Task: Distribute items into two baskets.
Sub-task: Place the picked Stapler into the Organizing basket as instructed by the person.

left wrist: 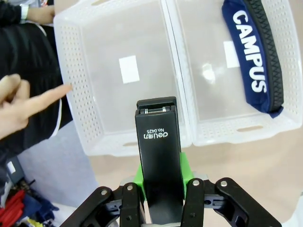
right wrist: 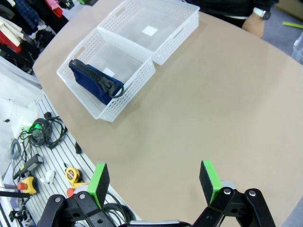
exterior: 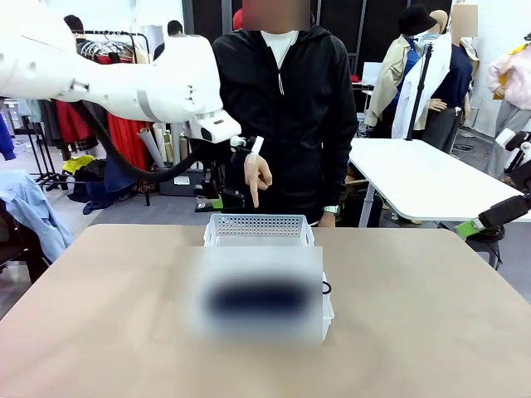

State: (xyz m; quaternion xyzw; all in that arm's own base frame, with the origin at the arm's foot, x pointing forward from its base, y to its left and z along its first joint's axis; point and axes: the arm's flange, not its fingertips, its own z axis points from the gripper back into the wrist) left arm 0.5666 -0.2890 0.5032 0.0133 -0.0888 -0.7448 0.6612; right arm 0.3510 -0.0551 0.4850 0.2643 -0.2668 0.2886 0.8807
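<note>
Left wrist view: my left jaws [left wrist: 161,189] grip the stapler [left wrist: 158,151], pointing long-ways at the empty basket [left wrist: 80,94] below. A finger [left wrist: 47,97] points there. Pouch [left wrist: 255,52] lies in the other basket [left wrist: 236,130]. My right jaws [right wrist: 154,182] gape empty.

Robot lab, white arm [exterior: 124,79], clothes racks [exterior: 108,50], tool-strewn floor [right wrist: 33,161]

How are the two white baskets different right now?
The near basket holds the blue pouch; the far basket holds nothing but a white sticker on its floor. The left gripper hangs over the far basket, stapler between its fingers, and a person's finger points at that one, not at the near basket. Both are the same shallow white lattice shape, sitting side by side, touching.
</note>
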